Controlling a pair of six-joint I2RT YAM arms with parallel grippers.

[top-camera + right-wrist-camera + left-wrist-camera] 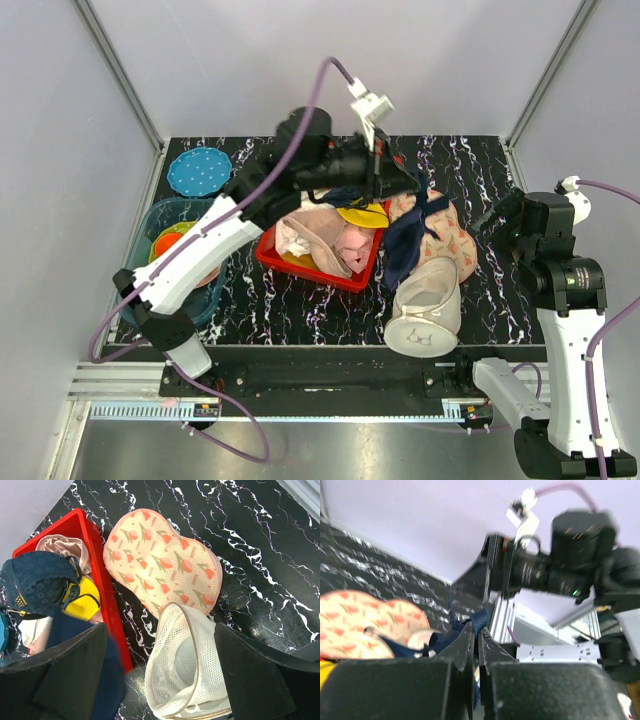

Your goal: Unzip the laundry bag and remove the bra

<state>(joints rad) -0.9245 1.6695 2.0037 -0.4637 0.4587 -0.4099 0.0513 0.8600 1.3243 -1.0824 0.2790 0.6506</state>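
The bra (40,577) is clamped in the left pincer (477,630) beside the laundry bag (428,300); the right pincer (160,665) is held open near it.

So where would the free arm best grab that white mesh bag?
Probably the trimmed rim of the bag's open mouth, coming straight down from above. The bag seems to lie on its side, gaping toward the peach pad, so that edge stands up as a thin lip to pinch. The open right end effector hangs above it.
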